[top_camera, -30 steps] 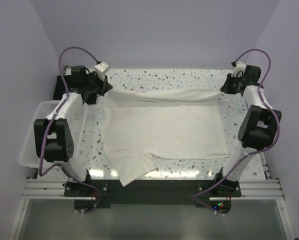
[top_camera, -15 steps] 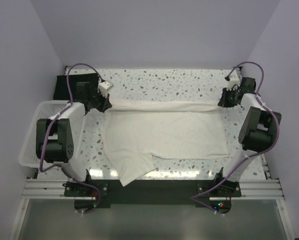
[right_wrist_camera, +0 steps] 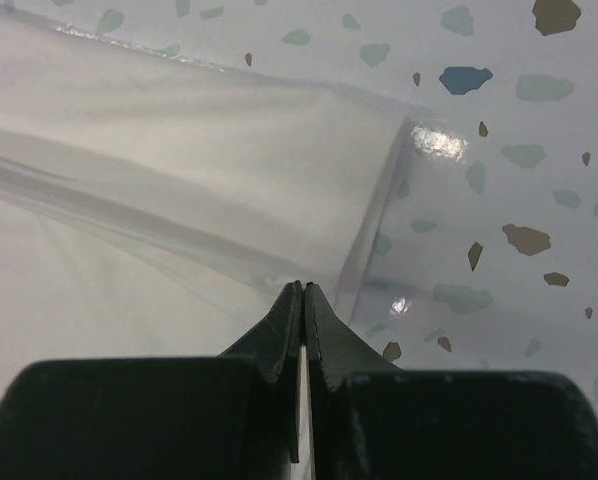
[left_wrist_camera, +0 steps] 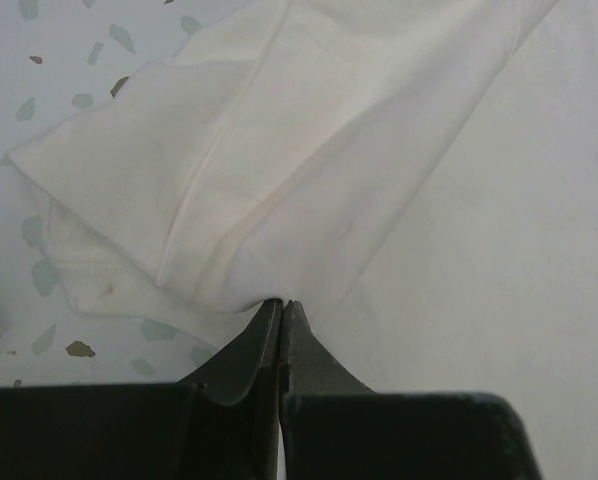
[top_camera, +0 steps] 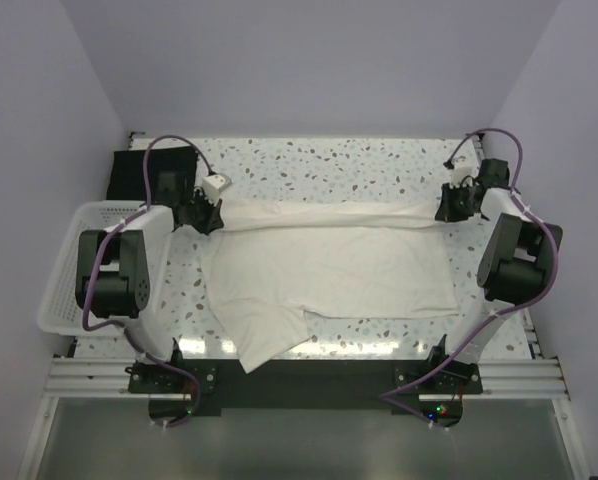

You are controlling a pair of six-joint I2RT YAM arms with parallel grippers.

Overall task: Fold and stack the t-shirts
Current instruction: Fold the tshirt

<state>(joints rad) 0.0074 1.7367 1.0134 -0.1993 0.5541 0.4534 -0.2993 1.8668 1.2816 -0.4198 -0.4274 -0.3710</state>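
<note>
Cloth takes only a small part of the top view. The cream t-shirt (top_camera: 329,265) lies spread over the middle of the table (top_camera: 329,165). Its far edge is gathered into a narrow folded band that runs from the left claw (top_camera: 207,215) to the right claw (top_camera: 446,208). One corner of the shirt hangs over the near edge of the table, a little left of the middle.

From above, the tips of both claws are too small to judge. The wrist views show them better. In the left wrist view, the left claw (left_wrist_camera: 281,305) is closed tight and pinches a doubled fold of the cream t-shirt (left_wrist_camera: 309,150), with a hem seam just beyond the tips. In the right wrist view, the right claw (right_wrist_camera: 304,290) is also closed, with a thin pale strip of the cream t-shirt (right_wrist_camera: 179,170) between the jaws.

The table is white with grey and brown specks. A white basket (top_camera: 64,270) sits at its left edge. The black t-shirt (top_camera: 127,172) lies at the far left corner, partly hidden by the left arm. Pale lilac walls (top_camera: 309,60) close the room on three sides.
</note>
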